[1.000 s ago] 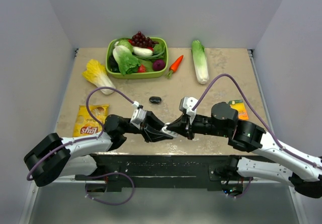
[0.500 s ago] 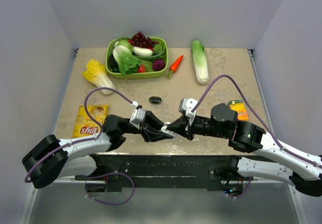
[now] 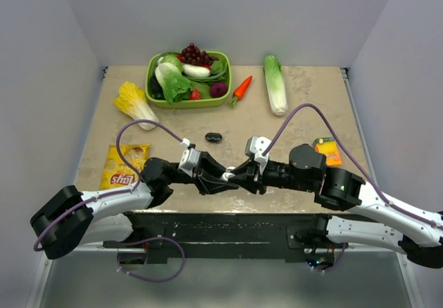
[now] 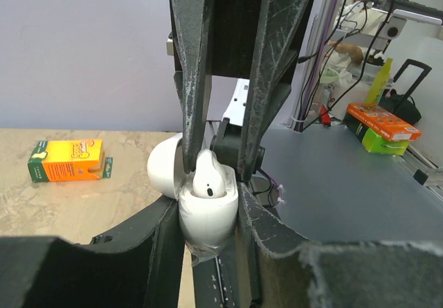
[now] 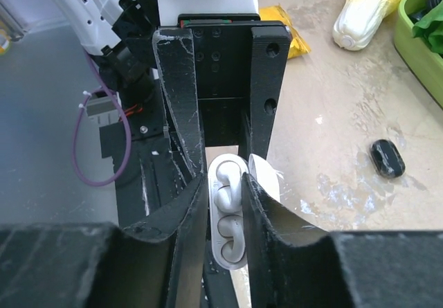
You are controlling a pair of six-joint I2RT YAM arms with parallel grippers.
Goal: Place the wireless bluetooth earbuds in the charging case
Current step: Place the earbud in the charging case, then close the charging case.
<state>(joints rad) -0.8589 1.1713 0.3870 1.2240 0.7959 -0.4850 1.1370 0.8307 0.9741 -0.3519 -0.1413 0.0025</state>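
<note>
My left gripper [image 3: 219,181] is shut on the white charging case [image 4: 208,218] and holds it upright above the table's near edge, with its lid [image 4: 163,171] open. My right gripper [image 3: 234,176] meets it from the right, opening around a white earbud [image 4: 207,178] whose stem sits in the case's mouth. In the right wrist view the case's face [image 5: 228,252] lies between my fingers. That earbud [image 5: 227,180] is in the upper socket. The lower socket [image 5: 232,233] seems to hold the second bud.
A green basket [image 3: 188,104] of vegetables stands at the back, with a carrot [image 3: 241,88] and a long cabbage [image 3: 275,84] to its right. A yellow cabbage [image 3: 135,104] and a chips bag [image 3: 124,166] lie left. There are also a small black object [image 3: 213,137] and an orange box [image 3: 330,150].
My right gripper has started to open around the earbud in the open case. The left gripper has barely moved.
</note>
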